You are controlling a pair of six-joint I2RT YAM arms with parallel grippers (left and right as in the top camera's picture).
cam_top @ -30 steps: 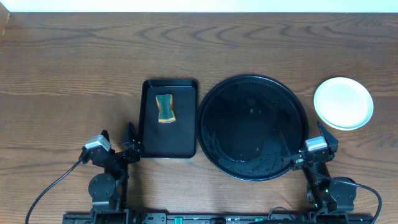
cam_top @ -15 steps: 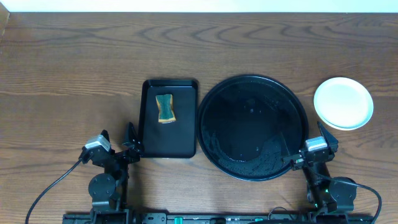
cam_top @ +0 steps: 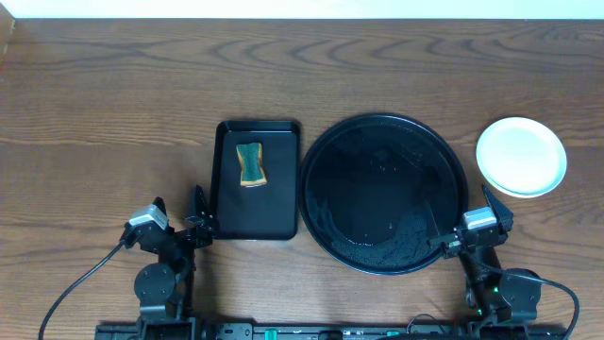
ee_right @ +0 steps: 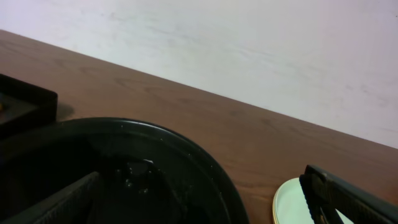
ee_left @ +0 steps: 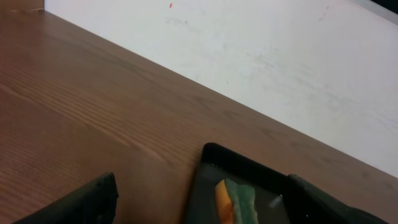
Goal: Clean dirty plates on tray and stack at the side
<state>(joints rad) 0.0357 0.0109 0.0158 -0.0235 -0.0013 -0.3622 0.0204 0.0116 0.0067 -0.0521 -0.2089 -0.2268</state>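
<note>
Stacking of plates (cam_top: 521, 156) unclear overhead

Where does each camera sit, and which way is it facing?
Overhead: fixed above the table, looking straight down on round tray, rectangular tray, sponge, plate; left arm and right arm at the bottom edge.
Left wrist: on the left arm, low, facing the far wall past the sponge; open left jaws in the bottom corners.
Right wrist: on the right arm, facing that wall over round tray and plate; open right jaws likewise.
Shared: both wrist views catch the rectangular tray.
</note>
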